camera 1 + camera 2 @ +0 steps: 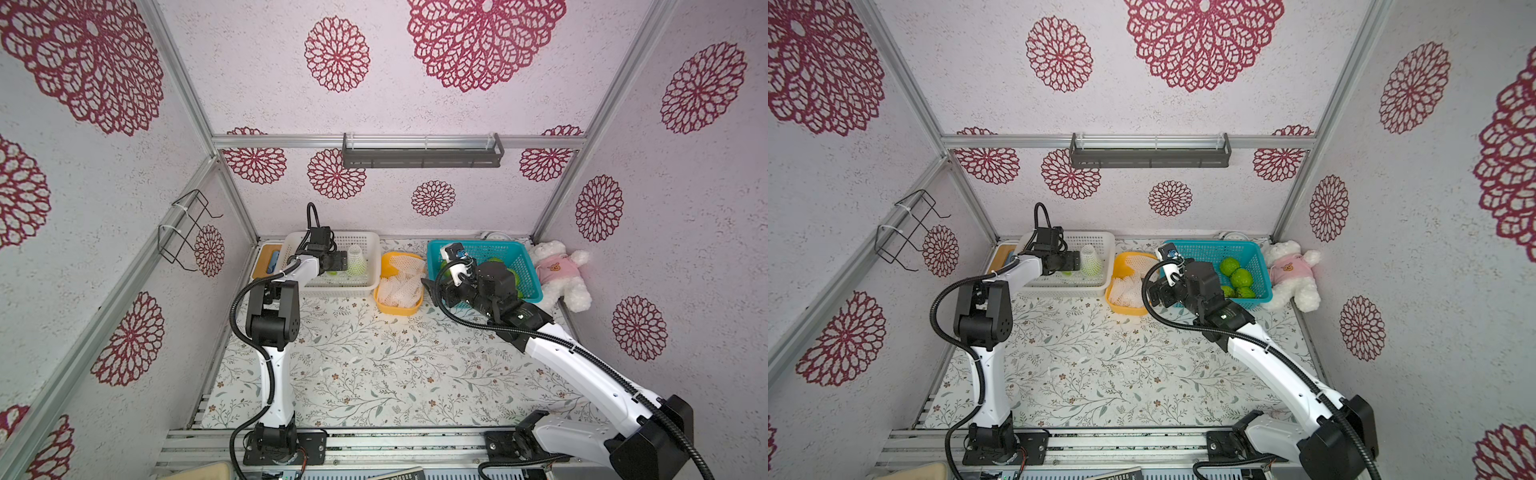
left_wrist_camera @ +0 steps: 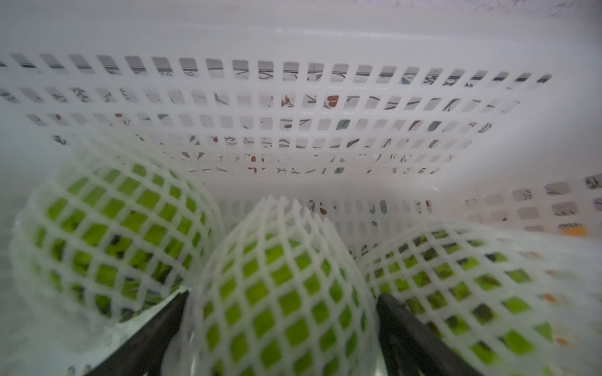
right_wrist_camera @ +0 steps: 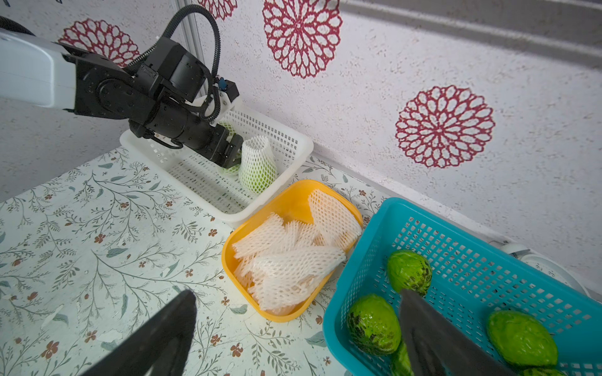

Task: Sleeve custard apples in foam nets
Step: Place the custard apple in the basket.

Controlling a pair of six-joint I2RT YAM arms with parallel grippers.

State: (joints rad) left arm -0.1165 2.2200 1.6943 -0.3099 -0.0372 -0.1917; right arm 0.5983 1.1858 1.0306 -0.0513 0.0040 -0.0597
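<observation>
In the white basket (image 2: 293, 42) the left gripper (image 2: 281, 299) is flanking a netted custard apple (image 2: 280, 260), grip unclear, with two netted neighbours (image 2: 114, 234) crowding it. The right gripper (image 3: 296, 293) is gaping above the teal basket's (image 3: 348, 293) bare fruits (image 3: 408, 271), beside spare foam nets (image 3: 293, 267).

Along the back edge of the table (image 1: 374, 365), left to right — a basket (image 1: 332, 289) holding netted custard apples (image 1: 356, 264), a tray (image 1: 397, 309) of foam nets (image 1: 401, 282), a second basket (image 1: 503, 251) of bare custard apples (image 1: 1241, 277), a plush bear (image 1: 561, 276).

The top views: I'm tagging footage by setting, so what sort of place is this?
Probably a staged robot test booth, not a real home: an aluminium frame holds wallpapered panels, and the left arm and right arm stand on a base rail.
</observation>
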